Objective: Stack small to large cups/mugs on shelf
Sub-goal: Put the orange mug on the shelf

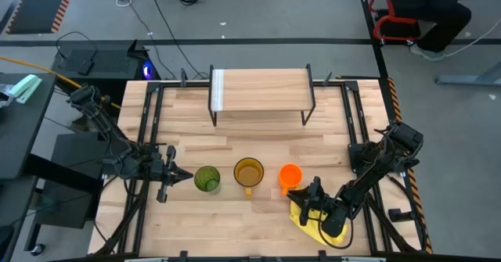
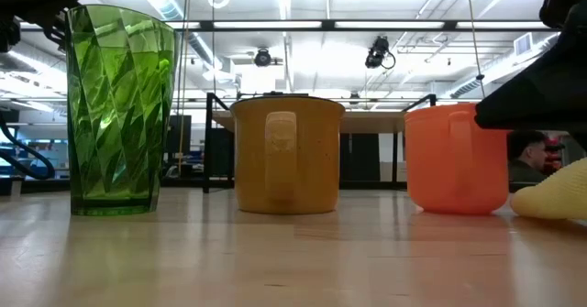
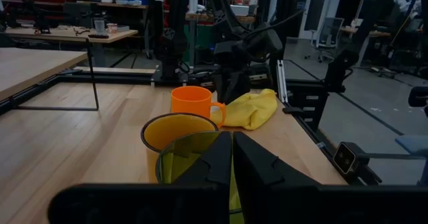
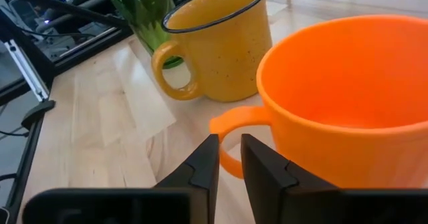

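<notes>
Three vessels stand upright in a row on the tabletop: the green tumbler [image 1: 207,178] [image 2: 119,115], the amber mug [image 1: 249,172] [image 2: 287,156] and the orange cup [image 1: 290,176] [image 2: 456,160]. The shelf [image 1: 262,90] stands empty beyond them, toward the far edge. My left gripper [image 1: 188,174] [image 3: 232,154] is shut and lies level, its tips just short of the tumbler's left side. My right gripper [image 1: 301,194] [image 4: 229,162] comes in low from the near right at the orange cup's handle. My right gripper has its two fingers just short of the orange cup's handle [image 4: 229,158], level with the upper part of the loop on the cup's near side. It comes nearly level, slanting in from the table's near right. The cup stands upright on the table.
A yellow cloth [image 1: 308,219] [image 2: 555,197] lies under my right arm near the table's near edge. Black frame rails run along the table's left and right sides. Bare wood lies between the row of vessels and the shelf.
</notes>
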`<state>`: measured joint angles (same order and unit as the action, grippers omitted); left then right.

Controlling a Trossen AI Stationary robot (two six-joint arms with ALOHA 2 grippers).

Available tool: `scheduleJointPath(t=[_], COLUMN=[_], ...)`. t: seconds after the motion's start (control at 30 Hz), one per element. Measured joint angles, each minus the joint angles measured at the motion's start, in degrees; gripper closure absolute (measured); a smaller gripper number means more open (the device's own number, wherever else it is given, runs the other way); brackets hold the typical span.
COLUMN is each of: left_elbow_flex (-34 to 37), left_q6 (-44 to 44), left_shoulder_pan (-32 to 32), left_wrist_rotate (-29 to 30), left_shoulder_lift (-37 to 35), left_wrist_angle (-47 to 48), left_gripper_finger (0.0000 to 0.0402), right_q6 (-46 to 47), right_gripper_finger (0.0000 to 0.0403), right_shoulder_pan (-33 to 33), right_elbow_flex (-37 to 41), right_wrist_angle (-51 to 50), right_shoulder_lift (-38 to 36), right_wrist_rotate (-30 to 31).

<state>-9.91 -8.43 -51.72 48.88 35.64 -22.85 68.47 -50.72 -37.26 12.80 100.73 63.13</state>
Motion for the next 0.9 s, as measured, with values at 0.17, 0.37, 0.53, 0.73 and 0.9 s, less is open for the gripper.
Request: scheduleJointPath(t=[0.17, 0.37, 0.53, 0.73, 0.9], left_elbow_flex=[0.0, 0.0, 0.0, 0.0, 0.0], left_q6=[-0.2, -1.5, -1.7, -1.7, -1.9], left_shoulder_pan=[0.0, 0.0, 0.0, 0.0, 0.0], left_wrist_rotate=[0.0, 0.0, 0.0, 0.0, 0.0], left_shoulder_lift=[0.0, 0.0, 0.0, 0.0, 0.0], left_wrist_angle=[0.0, 0.0, 0.0, 0.1, 0.4], left_gripper_finger=[0.0383, 0.0377, 0.0376, 0.0381, 0.0375], right_q6=[1.2, 3.5, 4.7, 11.8, 12.5], right_gripper_finger=[0.0312, 0.0301, 0.03, 0.03, 0.03], right_shoulder_pan=[1.0, 3.4, 4.3, 4.0, 2.9], right_elbow_flex=[0.0, 0.0, 0.0, 0.0, 0.0], right_wrist_angle=[-1.2, -4.2, -5.3, -12.5, -10.7], right_shoulder_lift=[0.0, 0.0, 0.0, 0.0, 0.0], right_wrist_rotate=[0.0, -0.4, -0.9, -0.9, 0.1])
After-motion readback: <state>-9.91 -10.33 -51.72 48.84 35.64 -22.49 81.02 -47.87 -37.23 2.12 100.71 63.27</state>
